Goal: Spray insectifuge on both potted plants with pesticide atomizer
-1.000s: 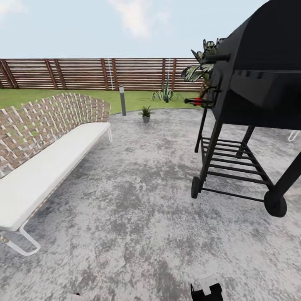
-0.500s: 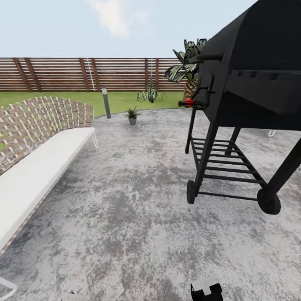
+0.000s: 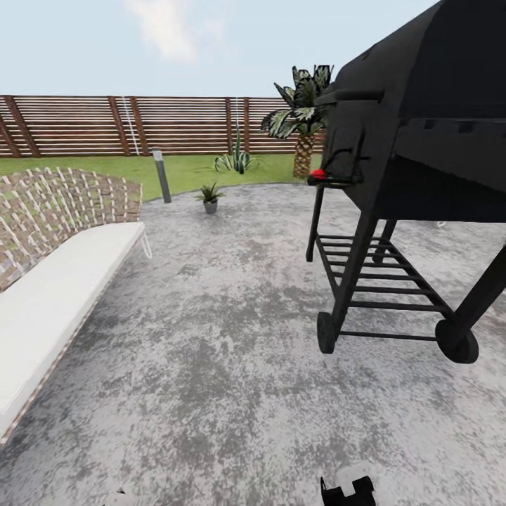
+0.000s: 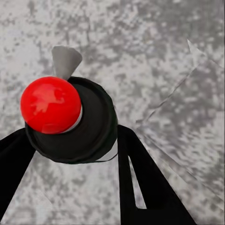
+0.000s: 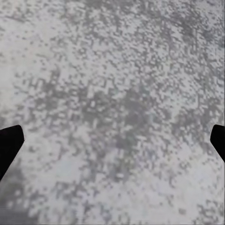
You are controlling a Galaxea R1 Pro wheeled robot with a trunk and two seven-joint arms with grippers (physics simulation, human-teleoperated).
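Stage: on the way across the garden patio (image 3: pixel 232 337), nothing sprayed yet.
Pesticide atomizer: whereabouts cannot be told from here.
Potted plant: one small rosette in a grey pot (image 3: pixel 209 197) at the far edge of the patio, just right of the bollard lamp (image 3: pixel 161 184); agave (image 3: pixel 235 160) and palm (image 3: pixel 301 116) beyond it on the lawn.
Surroundings: wicker bench (image 3: pixel 56 281) near left, black grill (image 3: pixel 422 154) near right, open stone between them.
Left gripper (image 4: pixel 75 154): jaws to either side of a dark round thing (image 4: pixel 89 122) with a red ball (image 4: pixel 50 104); gripped or merely behind, cannot tell, nor what it is.
Right gripper (image 5: pixel 115 143): jaws spread wide, nothing between them, only stone below.
Handling, judged: bottle likely light, stiff and smooth-sided, prone to tip or twist in a loose hold.
Hold, judged: across the slim body below the trigger head, upright, nozzle free.
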